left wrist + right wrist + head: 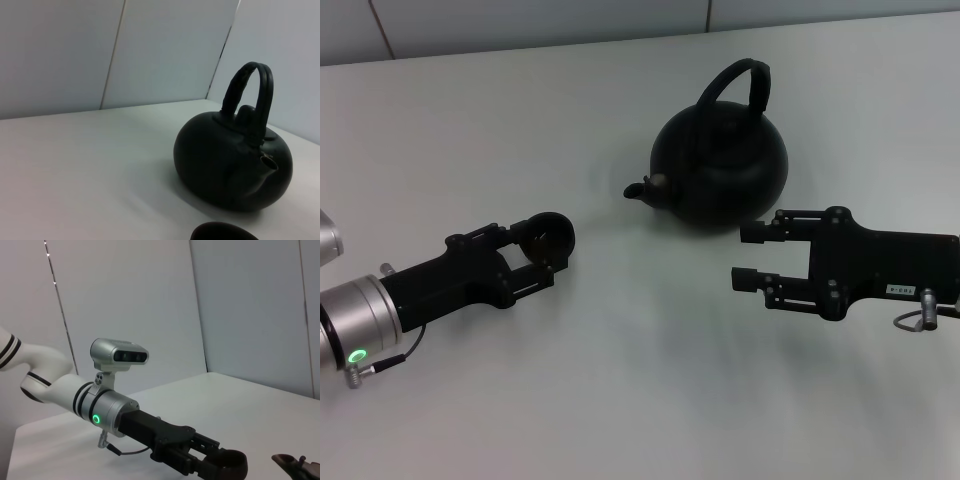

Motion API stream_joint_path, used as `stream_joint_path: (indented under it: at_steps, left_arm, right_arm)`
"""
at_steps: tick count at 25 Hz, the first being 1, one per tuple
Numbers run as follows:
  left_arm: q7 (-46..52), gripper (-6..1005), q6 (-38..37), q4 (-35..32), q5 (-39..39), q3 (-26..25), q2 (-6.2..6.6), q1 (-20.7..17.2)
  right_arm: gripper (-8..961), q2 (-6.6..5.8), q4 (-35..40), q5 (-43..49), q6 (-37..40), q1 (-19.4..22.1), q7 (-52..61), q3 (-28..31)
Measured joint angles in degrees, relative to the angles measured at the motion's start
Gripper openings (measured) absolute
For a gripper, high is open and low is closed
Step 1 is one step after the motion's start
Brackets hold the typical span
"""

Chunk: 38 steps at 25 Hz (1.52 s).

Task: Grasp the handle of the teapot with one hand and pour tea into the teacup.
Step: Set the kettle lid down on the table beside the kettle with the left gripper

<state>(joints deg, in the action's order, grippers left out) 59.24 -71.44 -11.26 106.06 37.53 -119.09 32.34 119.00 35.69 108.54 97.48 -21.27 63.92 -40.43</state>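
Note:
The matte-black teapot [722, 172] stands on the white table, its stubby spout [642, 189] towards my left arm. Its arched handle [748, 84] rises upright over the top. My left gripper [546, 250] is low over the table to the pot's front left and is shut on the small dark teacup [551, 233]. My right gripper [740, 256] is open and empty, just in front of the teapot's right side, apart from it. The left wrist view shows the teapot [231, 167], its handle [251, 87] and the cup's rim [223, 232]. The right wrist view shows the left gripper [220, 465] around the cup.
The white table [620, 400] spreads all around. A pale wall [520, 25] runs along the table's far edge behind the teapot. The left arm's silver wrist [365, 320] lies at the front left.

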Motion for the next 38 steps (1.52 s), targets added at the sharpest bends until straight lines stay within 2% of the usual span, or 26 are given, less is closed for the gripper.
stream_joint_path:
  at_steps: [15,38]
  left_arm:
    - [0.0,692,4.11,1.66,-0.09,0.0,0.01,0.01]
    - [0.0,698,4.91,1.95,0.01,1.39,0.01,0.18]
  right_arm:
    - [579,-0.05,-0.02,0.0,-0.02,-0.4,-0.08,0.0]
    - [578,-0.29,0.43,0.1,-0.91,-0.65,-0.12,0.05]
